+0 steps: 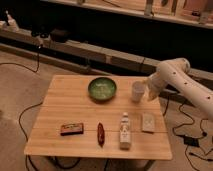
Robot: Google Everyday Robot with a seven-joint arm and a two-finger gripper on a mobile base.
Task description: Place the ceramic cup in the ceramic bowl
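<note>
The gripper [148, 93] was at the far right part of the wooden table [65, 102], low at the end of the white arm [176, 77] that reached in from the right edge of the view. It sat right against the right side of the ceramic cup [138, 91], and whether it touched the cup, or how wide it stood, could not be told from this view. The cup stood upright on the tabletop, to the right of the ceramic bowl [102, 89] and apart from it, with bare wood between them. The bowl rested near the middle of the far side of the table, its pale mottled inside facing up. Nearer the front edge lay a row of other things: a dark rectangular packet [72, 129] on the left, a thin reddish item [100, 133] beside it, a white bottle [125, 131] with a label, and a pale flat block [148, 122] to the right of the bottle. Cables [25, 112] trailed over the floor around the table
</note>
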